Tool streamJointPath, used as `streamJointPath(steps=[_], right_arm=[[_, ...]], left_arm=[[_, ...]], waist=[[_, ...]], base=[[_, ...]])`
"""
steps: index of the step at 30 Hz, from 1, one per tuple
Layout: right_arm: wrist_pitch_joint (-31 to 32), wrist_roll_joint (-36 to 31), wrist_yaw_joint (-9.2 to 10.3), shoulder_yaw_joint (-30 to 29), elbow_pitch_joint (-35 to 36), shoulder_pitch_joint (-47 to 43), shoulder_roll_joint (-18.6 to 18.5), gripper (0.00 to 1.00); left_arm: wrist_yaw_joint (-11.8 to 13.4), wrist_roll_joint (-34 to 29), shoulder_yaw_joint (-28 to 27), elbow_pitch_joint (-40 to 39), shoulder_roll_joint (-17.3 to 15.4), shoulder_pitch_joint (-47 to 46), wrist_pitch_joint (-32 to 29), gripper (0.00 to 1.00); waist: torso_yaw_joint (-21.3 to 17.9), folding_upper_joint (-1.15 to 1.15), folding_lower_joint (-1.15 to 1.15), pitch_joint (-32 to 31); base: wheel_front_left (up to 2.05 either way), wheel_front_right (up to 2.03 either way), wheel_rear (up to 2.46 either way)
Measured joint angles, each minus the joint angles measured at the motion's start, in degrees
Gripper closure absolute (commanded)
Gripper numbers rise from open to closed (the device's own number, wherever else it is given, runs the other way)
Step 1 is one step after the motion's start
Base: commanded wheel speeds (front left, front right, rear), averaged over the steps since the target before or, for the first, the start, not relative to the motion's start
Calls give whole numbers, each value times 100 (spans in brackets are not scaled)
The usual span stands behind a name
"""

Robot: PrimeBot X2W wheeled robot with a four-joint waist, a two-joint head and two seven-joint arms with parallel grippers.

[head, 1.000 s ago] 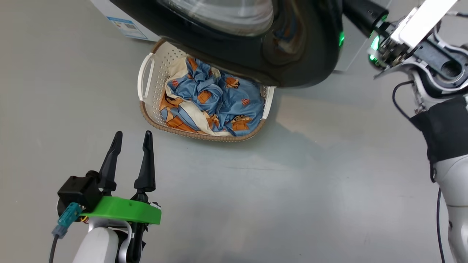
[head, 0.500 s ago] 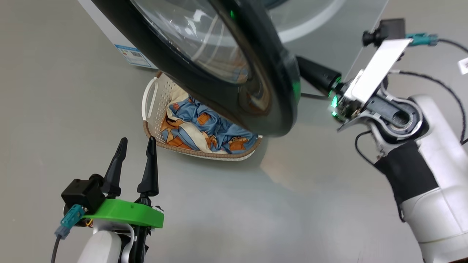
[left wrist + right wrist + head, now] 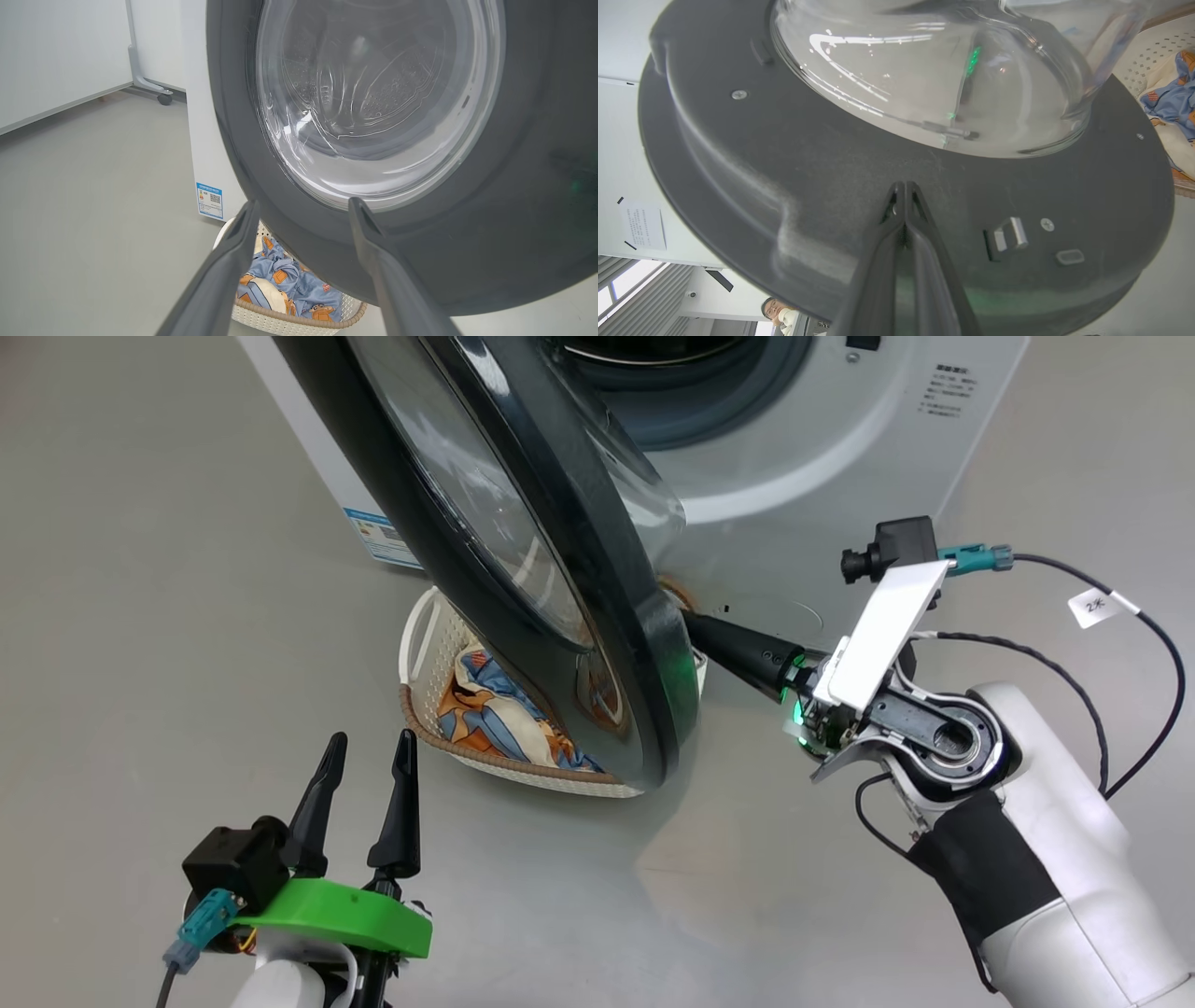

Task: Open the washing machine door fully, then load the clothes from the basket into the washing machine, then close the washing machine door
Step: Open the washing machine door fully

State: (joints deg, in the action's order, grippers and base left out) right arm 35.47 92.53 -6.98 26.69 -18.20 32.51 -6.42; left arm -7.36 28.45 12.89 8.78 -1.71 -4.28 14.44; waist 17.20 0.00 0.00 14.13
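Well, the left jaws hover spread and empty; the clothes lie in the basket beneath the half-open washing machine door; the right jaws, pressed shut at its inner face, should push steadily, without slipping off, until it opens fully

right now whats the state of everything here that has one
basket, upright, loaded
clothes, crumpled in the basket
washing machine, front opening uncovered
washing machine door, partly open, hanging over the basket
left gripper, open, empty
right gripper, shut, tips at the door's inner face
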Motion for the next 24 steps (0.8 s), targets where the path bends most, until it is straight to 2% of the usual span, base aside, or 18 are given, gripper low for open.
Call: streamJointPath(steps=[24], right_arm=[[-53,12,0,355,118,-269,183,100]], left_arm=[[0,138,35,-2,-19,262,0,0]], waist=[[759,0,0,-501]], base=[[0,0,0]])
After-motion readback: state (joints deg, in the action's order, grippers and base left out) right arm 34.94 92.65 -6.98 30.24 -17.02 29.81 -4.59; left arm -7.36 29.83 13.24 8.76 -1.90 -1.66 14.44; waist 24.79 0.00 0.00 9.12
